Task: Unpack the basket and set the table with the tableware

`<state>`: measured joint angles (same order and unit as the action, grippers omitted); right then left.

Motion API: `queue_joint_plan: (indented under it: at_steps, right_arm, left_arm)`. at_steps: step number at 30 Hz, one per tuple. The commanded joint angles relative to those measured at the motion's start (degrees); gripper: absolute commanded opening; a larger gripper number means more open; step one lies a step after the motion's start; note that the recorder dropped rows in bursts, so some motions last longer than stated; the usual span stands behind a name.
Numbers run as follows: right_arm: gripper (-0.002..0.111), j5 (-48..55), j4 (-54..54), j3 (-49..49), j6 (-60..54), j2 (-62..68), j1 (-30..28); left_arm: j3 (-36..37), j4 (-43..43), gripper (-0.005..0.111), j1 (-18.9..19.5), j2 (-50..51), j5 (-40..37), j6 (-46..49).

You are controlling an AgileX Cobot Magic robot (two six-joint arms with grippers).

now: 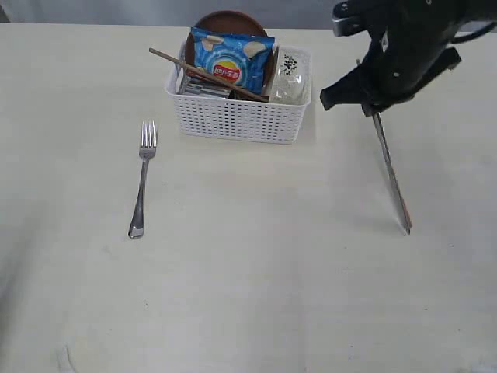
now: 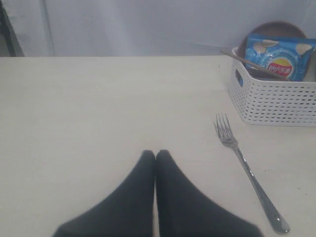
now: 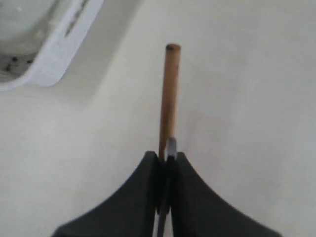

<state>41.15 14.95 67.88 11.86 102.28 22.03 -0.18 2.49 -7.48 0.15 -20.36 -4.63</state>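
The white basket point(image 1: 241, 116) stands at the back middle of the table point(image 1: 256, 272). Chopsticks point(image 1: 206, 74) lie slanted across it, a brown plate point(image 1: 229, 19) leans at its back, and a white bowl point(image 1: 289, 78) sits in its right end. A steel fork point(image 1: 142, 179) lies on the table left of the basket, also seen as the fork point(image 2: 244, 168). My right gripper point(image 1: 373, 109) is shut on a wooden chopstick and a long thin knife point(image 1: 390, 175) that slant down towards the table; the chopstick point(image 3: 169, 98) looks brownish from the wrist. My left gripper point(image 2: 156, 153) is shut and empty, over bare table.
A blue chip bag point(image 1: 229, 62) stands in the basket against the plate. The basket's corner point(image 3: 54, 59) lies close to the right gripper. A pale curtain point(image 2: 148, 24) hangs beyond the table's far edge.
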Motion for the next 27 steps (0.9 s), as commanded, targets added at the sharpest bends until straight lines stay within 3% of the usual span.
queue_joint_plan:
  at_steps: [1,8,17,20,25,27]
  right_arm:
    - [-0.001,-2.5,-7.6,-1.7,-1.1,2.7,-3.3]
    - [-0.001,-4.0,-9.5,-1.3,-1.1,10.8,-4.6]
    - [0.001,-14.1,-8.6,-1.3,2.3,16.3,-4.6]
    - [0.012,-16.5,-7.1,-1.3,2.3,16.3,-4.6]
    - [0.049,-17.1,-6.9,-1.3,3.2,16.3,-4.9]
    - [0.056,-16.9,-7.0,-1.3,4.4,16.1,-5.2]
  left_arm:
    - [0.2,0.5,0.0,0.1,-0.1,0.6,-0.2]
    - [0.2,0.5,0.0,0.1,-0.1,0.6,-0.2]
    - [0.2,0.5,0.0,0.1,-0.1,0.6,-0.2]
    - [0.2,0.5,0.0,0.1,-0.1,0.6,-0.2]
    - [0.2,0.5,0.0,0.1,-0.1,0.6,-0.2]
    - [0.2,0.5,0.0,0.1,-0.1,0.6,-0.2]
